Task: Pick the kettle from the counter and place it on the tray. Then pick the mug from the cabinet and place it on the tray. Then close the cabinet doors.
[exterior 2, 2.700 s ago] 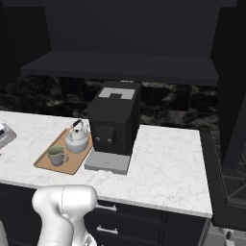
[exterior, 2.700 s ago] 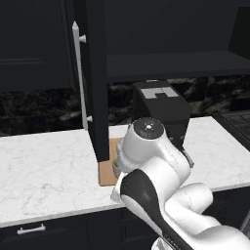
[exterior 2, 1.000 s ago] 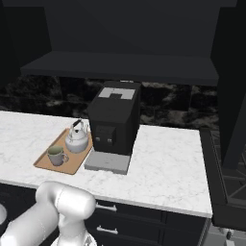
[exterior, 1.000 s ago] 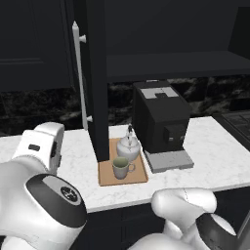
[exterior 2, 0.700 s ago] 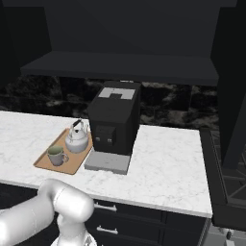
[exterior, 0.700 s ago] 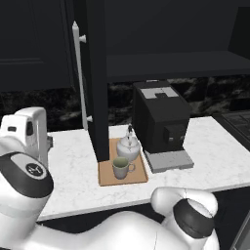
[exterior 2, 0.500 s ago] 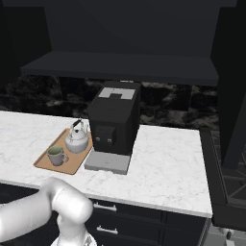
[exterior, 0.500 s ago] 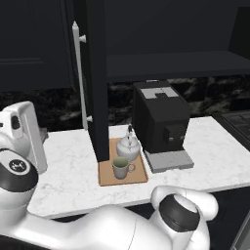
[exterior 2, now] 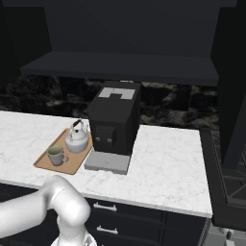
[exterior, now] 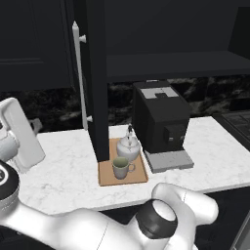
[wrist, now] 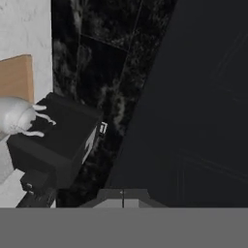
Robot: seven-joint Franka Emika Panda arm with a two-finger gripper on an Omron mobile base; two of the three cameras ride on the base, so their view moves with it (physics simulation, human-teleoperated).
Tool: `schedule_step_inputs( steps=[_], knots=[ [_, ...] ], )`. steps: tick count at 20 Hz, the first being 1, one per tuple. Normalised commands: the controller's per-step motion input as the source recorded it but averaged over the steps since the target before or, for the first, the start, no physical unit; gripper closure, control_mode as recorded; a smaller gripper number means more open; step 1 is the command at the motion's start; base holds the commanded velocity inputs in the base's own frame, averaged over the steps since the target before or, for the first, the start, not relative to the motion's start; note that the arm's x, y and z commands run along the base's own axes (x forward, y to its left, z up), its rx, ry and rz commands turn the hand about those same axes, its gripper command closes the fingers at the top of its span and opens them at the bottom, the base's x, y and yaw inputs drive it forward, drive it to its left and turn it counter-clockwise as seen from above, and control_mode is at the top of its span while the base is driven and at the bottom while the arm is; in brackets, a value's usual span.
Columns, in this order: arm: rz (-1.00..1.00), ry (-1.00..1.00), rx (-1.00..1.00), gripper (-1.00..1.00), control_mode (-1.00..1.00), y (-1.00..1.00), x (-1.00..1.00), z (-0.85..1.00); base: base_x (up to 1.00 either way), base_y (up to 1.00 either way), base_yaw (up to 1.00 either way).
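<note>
On the counter (exterior: 63,166) the kettle (exterior: 128,148) and mug (exterior: 120,167) sit on the tray (exterior: 139,174); the open cabinet door (exterior: 97,83), handle vertical, stands right of the hand (exterior: 22,136); jaws' state cannot be told.

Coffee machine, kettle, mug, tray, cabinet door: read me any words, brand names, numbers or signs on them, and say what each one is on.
There is no readable text in these pictures.
Black boxy coffee machine: plain panels, no lettering.
Small white-silver kettle: none.
Pale grey-green mug: none.
Light-brown wooden tray: none.
Near-black cabinet door with the silver bar handle: none.
</note>
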Motion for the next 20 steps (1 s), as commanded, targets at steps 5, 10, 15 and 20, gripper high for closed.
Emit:
schedule_step_inputs(
  steps=[5,10,15,20],
  knots=[
    [-0.01,-0.01,-0.04,1.00,-1.00,-0.62,0.09,0.26,0.00,0.00,0.00],
    [0.00,0.00,-0.03,1.00,-1.00,-0.98,0.04,0.15,0.00,0.00,0.00],
    [0.00,0.00,-0.03,1.00,-1.00,-1.00,0.00,0.09,0.00,0.00,0.00],
    [0.00,0.00,-0.02,1.00,-1.00,-1.00,0.00,0.13,0.00,0.00,0.00]
  ],
)
